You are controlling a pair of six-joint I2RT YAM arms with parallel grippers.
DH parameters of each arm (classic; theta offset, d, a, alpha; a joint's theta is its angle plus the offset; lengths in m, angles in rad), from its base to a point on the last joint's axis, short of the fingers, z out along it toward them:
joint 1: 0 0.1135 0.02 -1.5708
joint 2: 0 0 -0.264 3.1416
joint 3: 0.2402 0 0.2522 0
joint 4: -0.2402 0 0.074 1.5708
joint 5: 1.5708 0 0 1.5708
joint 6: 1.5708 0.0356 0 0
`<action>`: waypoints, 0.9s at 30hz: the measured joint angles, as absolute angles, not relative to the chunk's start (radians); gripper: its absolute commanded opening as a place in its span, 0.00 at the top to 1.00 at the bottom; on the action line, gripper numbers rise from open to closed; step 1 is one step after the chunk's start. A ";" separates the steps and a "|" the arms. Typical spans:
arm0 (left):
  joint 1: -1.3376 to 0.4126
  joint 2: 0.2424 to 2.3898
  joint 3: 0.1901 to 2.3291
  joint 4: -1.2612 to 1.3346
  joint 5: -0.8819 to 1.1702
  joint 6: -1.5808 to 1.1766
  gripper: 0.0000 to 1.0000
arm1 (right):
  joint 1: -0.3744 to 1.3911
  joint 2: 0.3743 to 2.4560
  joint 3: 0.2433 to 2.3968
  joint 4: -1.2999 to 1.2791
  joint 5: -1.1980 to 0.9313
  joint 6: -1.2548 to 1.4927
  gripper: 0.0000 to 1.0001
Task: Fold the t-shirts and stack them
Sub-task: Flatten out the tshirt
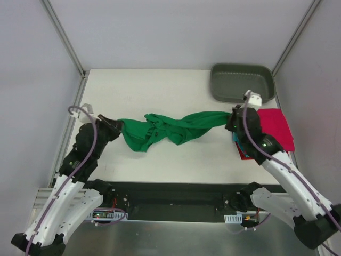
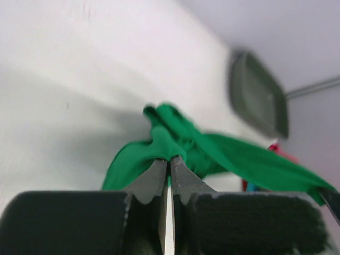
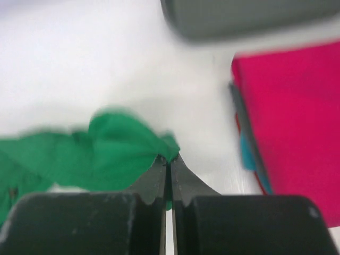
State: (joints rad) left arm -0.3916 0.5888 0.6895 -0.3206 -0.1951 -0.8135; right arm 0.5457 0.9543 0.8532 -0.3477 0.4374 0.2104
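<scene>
A bright green t-shirt (image 1: pixel 170 129) is stretched in a twisted, bunched band across the middle of the table between both grippers. My left gripper (image 1: pixel 118 126) is shut on its left end; in the left wrist view the green t-shirt (image 2: pixel 175 143) bunches right at the shut fingertips (image 2: pixel 169 159). My right gripper (image 1: pixel 230 120) is shut on the right end, and the green t-shirt (image 3: pixel 117 151) sits pinched at that gripper (image 3: pixel 169 158). A folded crimson-pink t-shirt (image 1: pixel 277 128) lies on a stack at the right, with teal and red edges (image 3: pixel 248 154) showing under it.
A grey plastic tray (image 1: pixel 242 82) stands at the back right corner, just behind my right gripper. The stack of folded shirts lies close to the table's right edge. Metal frame posts rise at both back corners.
</scene>
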 measured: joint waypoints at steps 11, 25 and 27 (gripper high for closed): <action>-0.392 0.397 0.945 -0.414 -0.524 -0.781 1.00 | 0.533 0.609 1.114 -0.391 0.664 0.004 0.99; -0.392 0.336 0.898 -0.476 -0.649 -0.804 1.00 | 0.532 0.591 1.042 -0.443 0.665 0.016 0.94; -0.392 0.376 0.843 -0.476 -0.606 -0.824 1.00 | 0.531 0.618 0.981 -0.448 0.597 0.061 0.94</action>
State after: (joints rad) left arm -0.3916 0.3763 0.8433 -0.4755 -0.6056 -0.8238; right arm 0.5312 0.6178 0.9813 -0.4480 0.5968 0.0612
